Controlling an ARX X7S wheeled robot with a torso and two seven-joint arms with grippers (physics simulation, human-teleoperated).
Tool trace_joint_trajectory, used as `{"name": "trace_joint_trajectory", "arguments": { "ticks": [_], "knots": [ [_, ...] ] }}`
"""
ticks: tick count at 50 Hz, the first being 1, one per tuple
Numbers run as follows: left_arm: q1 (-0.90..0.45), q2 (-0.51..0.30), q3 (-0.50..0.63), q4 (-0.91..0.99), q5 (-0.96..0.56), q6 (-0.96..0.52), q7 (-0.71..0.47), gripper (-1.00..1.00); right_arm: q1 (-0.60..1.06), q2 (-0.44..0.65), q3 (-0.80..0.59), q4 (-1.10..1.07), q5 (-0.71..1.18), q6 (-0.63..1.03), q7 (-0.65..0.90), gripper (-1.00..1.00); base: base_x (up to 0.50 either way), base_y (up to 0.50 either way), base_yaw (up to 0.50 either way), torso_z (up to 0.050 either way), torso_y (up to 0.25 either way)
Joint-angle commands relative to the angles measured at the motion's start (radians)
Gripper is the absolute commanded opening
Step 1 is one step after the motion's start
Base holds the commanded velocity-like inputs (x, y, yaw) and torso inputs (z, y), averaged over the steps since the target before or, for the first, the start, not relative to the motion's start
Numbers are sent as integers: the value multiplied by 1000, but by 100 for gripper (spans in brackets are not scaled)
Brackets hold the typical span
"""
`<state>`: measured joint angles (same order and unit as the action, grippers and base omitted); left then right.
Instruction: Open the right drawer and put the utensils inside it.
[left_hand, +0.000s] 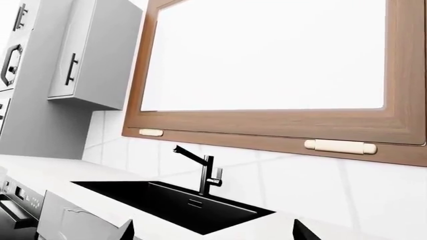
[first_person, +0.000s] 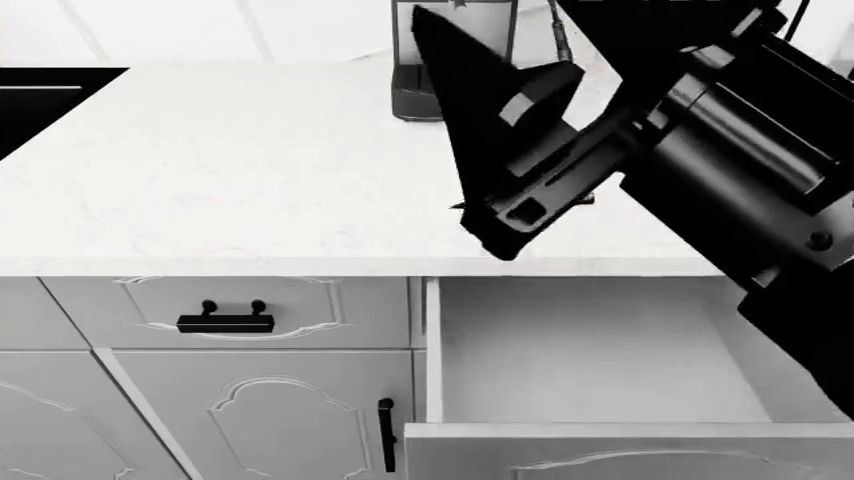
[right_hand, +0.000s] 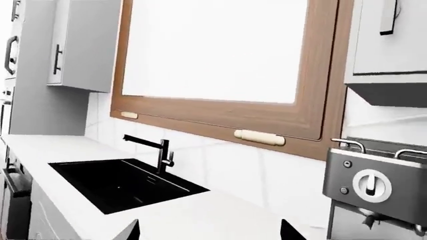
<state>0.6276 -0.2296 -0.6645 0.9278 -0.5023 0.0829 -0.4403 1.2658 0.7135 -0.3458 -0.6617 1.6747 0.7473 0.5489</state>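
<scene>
Right drawer (first_person: 587, 350) stands pulled out at the bottom of the head view, pale grey inside, nothing visible in it. Beside it, the left drawer (first_person: 227, 312) sits shut with its black bar handle. Above, the right gripper (first_person: 501, 215) hangs over the countertop (first_person: 240, 170) edge; its jaws hold nothing. A knife lies on the countertop, mostly hidden behind the gripper. Behind, a coffee machine (right_hand: 377, 187) stands at the wall. Both wrist views show fingertips (left_hand: 127, 231) set apart, looking across the black sink (left_hand: 173, 202) and faucet (left_hand: 203, 172) to the wood-framed window (left_hand: 280, 65).
</scene>
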Motion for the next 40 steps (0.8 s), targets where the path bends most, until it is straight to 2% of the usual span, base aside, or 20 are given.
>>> {"name": "trace_joint_trajectory", "arguments": {
  "ticks": [1,6,19,23,31,40],
  "knots": [
    [6,0,-7,5,-7,3,-1,100,297,-88,-86,216,-125,99,54,100,0,0,0,0,0],
    [12,2,-17,6,-17,10,1,100,414,-108,-134,397,-119,177,109,100,0,0,0,0,0],
    [9,1,-10,5,-15,8,1,100,485,-141,-240,668,-142,299,225,100,0,0,0,0,0],
    [8,2,-9,2,-16,10,2,100,491,-146,-245,700,-127,313,211,100,0,0,0,0,0],
    [4,0,-2,-1,-13,6,2,100,531,-148,-280,786,-143,365,302,100,0,0,0,0,0],
    [6,1,-5,1,-14,7,1,100,508,-126,-272,790,-141,354,321,100,0,0,0,0,0]
  ]
}}
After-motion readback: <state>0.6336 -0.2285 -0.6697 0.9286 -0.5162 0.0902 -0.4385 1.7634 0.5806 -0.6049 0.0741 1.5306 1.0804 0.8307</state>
